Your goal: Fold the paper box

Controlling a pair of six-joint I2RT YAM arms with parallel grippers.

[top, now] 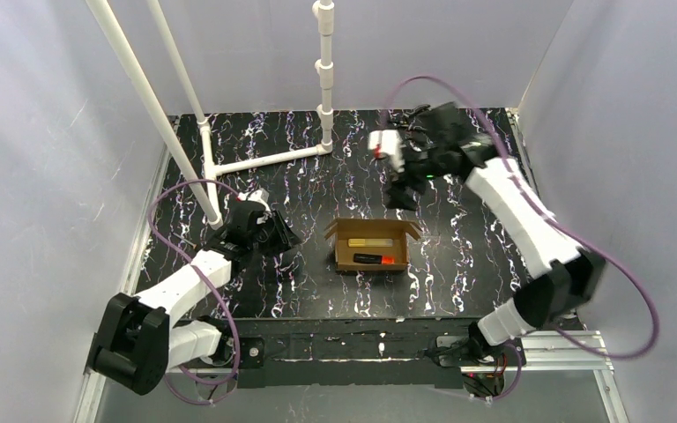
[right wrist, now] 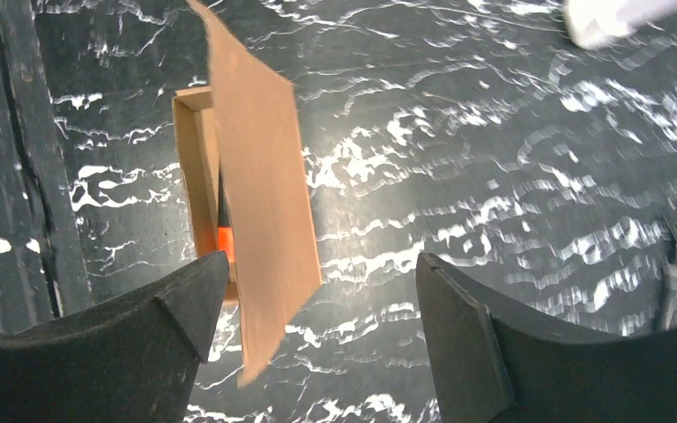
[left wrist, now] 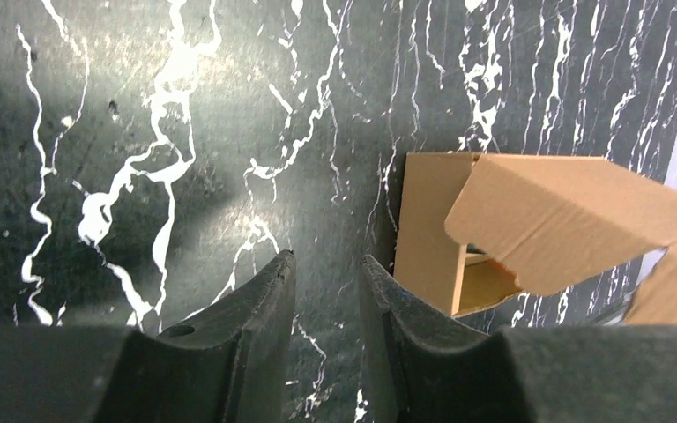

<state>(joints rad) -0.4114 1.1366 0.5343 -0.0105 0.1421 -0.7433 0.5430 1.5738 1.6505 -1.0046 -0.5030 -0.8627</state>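
Observation:
The paper box (top: 372, 245) sits mid-table with its top open and brown side flaps spread. Inside lie a pale yellow stick (top: 368, 240) and a black marker with an orange tip (top: 381, 259). My right gripper (top: 401, 198) hovers just behind the box. In the right wrist view it (right wrist: 319, 264) is open wide, and the box's tall lid flap (right wrist: 260, 159) stands free between the fingers, close to the left one. My left gripper (top: 282, 238) is low, left of the box. Its fingers (left wrist: 326, 264) keep a narrow empty gap beside the box wall (left wrist: 427, 229).
A white pipe frame (top: 264, 159) lies on the back left of the black marbled table, with slanted poles (top: 154, 106) and an upright post (top: 324, 70). Grey walls close in both sides. A metal rail (top: 361, 348) runs along the near edge.

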